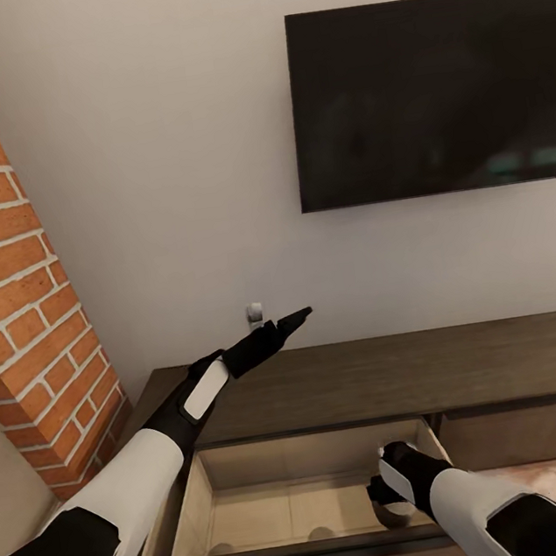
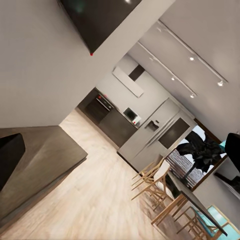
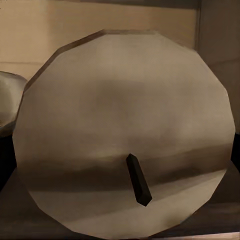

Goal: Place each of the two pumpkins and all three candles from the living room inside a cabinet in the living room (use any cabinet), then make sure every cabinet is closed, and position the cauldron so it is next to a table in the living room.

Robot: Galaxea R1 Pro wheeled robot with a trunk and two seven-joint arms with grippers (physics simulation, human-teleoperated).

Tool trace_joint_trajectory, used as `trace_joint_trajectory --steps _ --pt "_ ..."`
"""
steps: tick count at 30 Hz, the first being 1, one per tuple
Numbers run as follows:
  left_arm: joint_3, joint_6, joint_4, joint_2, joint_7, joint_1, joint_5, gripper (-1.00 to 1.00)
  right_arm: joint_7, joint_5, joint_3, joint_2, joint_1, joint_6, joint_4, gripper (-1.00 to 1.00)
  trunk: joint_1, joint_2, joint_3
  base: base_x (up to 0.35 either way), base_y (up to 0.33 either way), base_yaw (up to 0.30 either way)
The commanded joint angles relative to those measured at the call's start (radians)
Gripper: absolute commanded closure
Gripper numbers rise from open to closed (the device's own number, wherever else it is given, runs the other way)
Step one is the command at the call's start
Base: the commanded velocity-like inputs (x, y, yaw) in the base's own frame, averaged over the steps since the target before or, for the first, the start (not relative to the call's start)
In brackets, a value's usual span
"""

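The cabinet (image 1: 372,380) is a long, low, dark-brown unit against the wall. Its left drawer (image 1: 191,511) stands pulled out, pale beige inside. Two candles (image 1: 320,534) (image 1: 219,549) sit at the drawer's front edge. My right gripper (image 1: 389,499) reaches down into the drawer's right end and is shut on a third candle (image 3: 125,125), whose grey-beige top and dark wick loom close in the right wrist view; a neighbouring candle (image 3: 7,100) shows beside it. My left gripper (image 1: 294,317) hangs open and empty above the cabinet top, with a dark finger (image 2: 10,157) at each side of the left wrist view.
A black TV (image 1: 429,97) hangs on the wall above the cabinet. A brick column (image 1: 14,288) stands at the left. The left wrist view looks across wood floor to a dining table with chairs (image 2: 170,190).
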Motion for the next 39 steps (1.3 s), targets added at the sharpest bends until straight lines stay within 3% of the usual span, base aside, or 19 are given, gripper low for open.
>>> trace_joint_trajectory --steps 1,15,39 --pt "0.000 0.000 0.000 0.000 0.000 0.000 0.000 -1.00 -0.001 -0.002 0.000 0.000 0.003 -0.016 0.001 1.00 0.000 0.000 0.000 0.000 0.000 0.000" --pt "0.000 0.000 0.001 -0.001 0.000 0.001 0.000 -1.00 0.001 0.008 0.000 0.008 0.010 -0.101 0.036 1.00 0.000 0.000 0.000 0.000 0.000 0.000" --pt "0.000 0.000 0.002 -0.003 0.000 0.001 0.001 -1.00 0.004 0.010 0.006 0.004 0.009 -0.102 0.023 1.00 0.000 0.000 -0.029 0.013 0.000 0.000"
